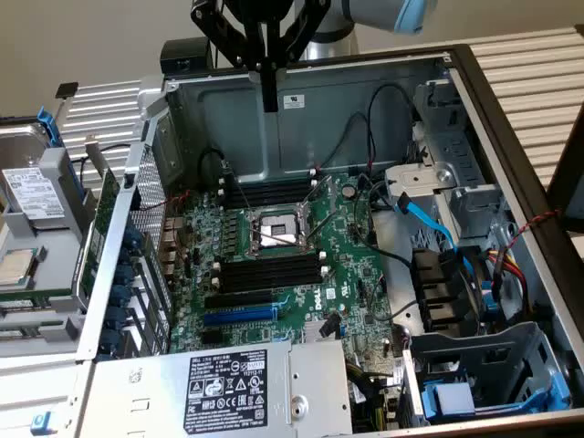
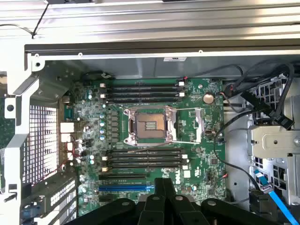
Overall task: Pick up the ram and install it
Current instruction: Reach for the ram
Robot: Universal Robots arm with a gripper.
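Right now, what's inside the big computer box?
A green motherboard with an open processor socket, black memory slots, a blue slot and a blue cable. The gripper hides part of the board beside the blue slot.

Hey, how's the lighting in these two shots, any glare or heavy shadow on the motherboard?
Exterior view: soft, even light; the motherboard lies in mild shade from the case walls, with a small glint on the CPU socket. Wrist view: the motherboard is evenly lit with no strong glare, while the slatted surface beyond the case looks washed out.
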